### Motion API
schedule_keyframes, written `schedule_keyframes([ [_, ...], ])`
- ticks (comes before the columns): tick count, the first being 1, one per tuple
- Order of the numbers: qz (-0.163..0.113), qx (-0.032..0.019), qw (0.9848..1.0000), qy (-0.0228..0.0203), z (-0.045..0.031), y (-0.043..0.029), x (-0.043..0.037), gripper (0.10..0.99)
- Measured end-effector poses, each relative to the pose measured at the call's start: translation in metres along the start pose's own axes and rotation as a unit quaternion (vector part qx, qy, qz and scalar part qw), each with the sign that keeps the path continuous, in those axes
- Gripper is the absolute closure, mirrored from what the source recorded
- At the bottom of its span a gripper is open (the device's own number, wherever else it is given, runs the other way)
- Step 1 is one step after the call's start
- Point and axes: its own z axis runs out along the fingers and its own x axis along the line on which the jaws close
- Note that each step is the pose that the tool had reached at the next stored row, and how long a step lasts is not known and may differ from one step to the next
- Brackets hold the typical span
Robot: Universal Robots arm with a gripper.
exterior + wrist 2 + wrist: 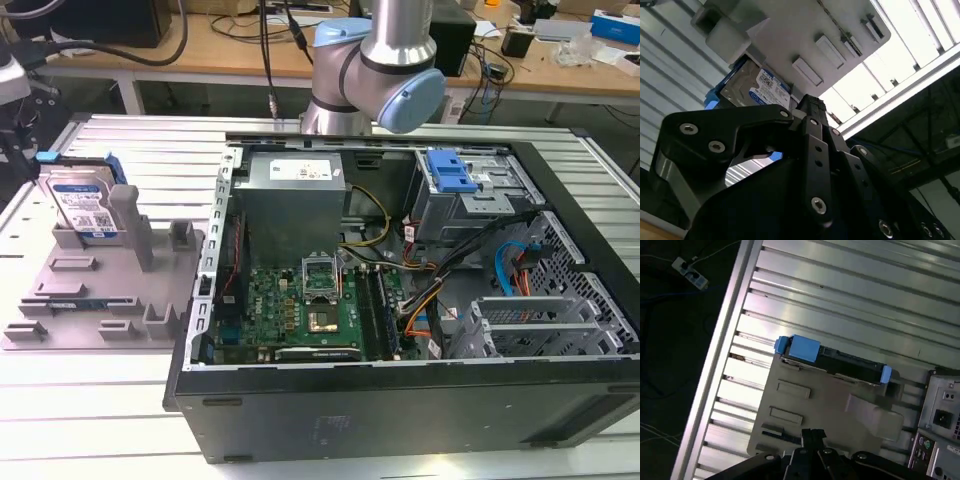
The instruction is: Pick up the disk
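One disk (84, 207) to lift: propped tilted in the grey fixture tray (60, 300), on the worktop (150, 140) at the exterior view's left, beside the open computer case (400, 420). Gripper (813, 434) aimed toward the tray, close beside the disk, jaws together on nothing. Best to part the jaws first, square them across the blue rails (802, 347), and descend clear of the grey post (127, 215).

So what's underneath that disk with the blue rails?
The disk rests on a grey fixture tray, which sits on the ribbed metal table. The tray surface right beneath it is covered.
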Motion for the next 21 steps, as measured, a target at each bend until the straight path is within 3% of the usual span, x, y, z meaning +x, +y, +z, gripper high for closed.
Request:
schedule_keyframes([
  [5,-0.061,0.0001,0.9982,0.0023,0.0001,0.0,0.0,0.98],
  [9,-0.119,0.0001,0.9929,0.0045,0.0003,0.0,0.0,0.973],
  [10,-0.127,0.0001,0.9918,0.0048,0.0003,0.0,0.0,0.918],
  [11,-0.145,0.0,0.9894,0.0055,0.0003,0.0,0.0,0.851],
  [13,-0.165,0.0001,0.9863,0.0063,0.0003,0.0,0.0,0.729],
  [15,-0.182,0.0001,0.9833,0.0069,0.0004,0.0,0.0,0.729],
  [16,-0.196,0.0001,0.9806,0.0074,0.0005,0.0,0.0,0.608],
  [17,-0.209,0.0001,0.9779,0.0079,0.0005,-0.0001,0.0,0.549],
  [20,-0.239,0.0001,0.971,0.009,0.0008,0.0,0.0,0.486],
  [21,-0.256,0.0001,0.9665,0.0098,0.001,-0.0001,0.0,0.486],
])
